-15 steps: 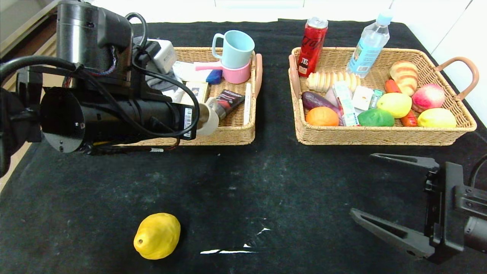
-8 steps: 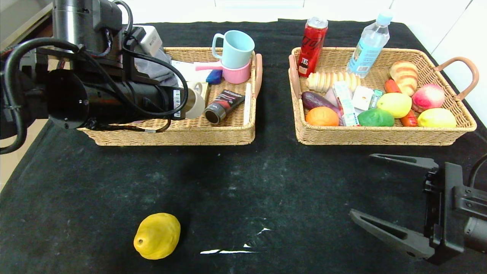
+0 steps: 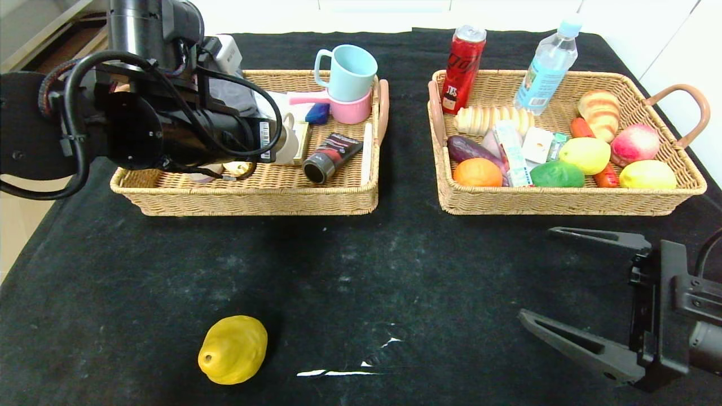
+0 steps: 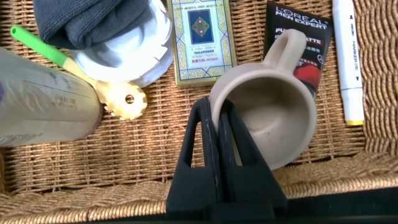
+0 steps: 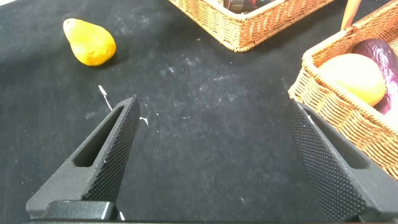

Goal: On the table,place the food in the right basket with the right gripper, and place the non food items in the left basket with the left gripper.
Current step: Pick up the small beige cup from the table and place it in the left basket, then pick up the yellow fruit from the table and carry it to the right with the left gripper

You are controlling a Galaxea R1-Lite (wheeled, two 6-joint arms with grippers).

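My left gripper (image 4: 217, 115) is shut on the rim of the small cream handled cup (image 4: 267, 118) and holds it over the left basket (image 3: 254, 200). The cup (image 3: 287, 148) shows just past the arm in the head view. The black and red cosmetic tube (image 3: 333, 157) and the white marker pen (image 3: 367, 145) lie in that basket beside the cup. The bumpy yellow fruit (image 3: 232, 349) lies on the black table (image 3: 395, 270) at the front left. My right gripper (image 3: 535, 273) is open and empty at the front right, near the right basket (image 3: 564, 200).
The left basket also holds a blue and a pink mug (image 3: 348, 70), a grey cloth (image 4: 87, 22) and a card box (image 4: 199, 37). The right basket holds fruit, bread, a red can (image 3: 462, 67) and a water bottle (image 3: 547, 65). White scuffs (image 3: 344, 372) mark the cloth.
My left arm has moved left and back over the left basket with the cup in it. The right arm and the yellow fruit have not moved.
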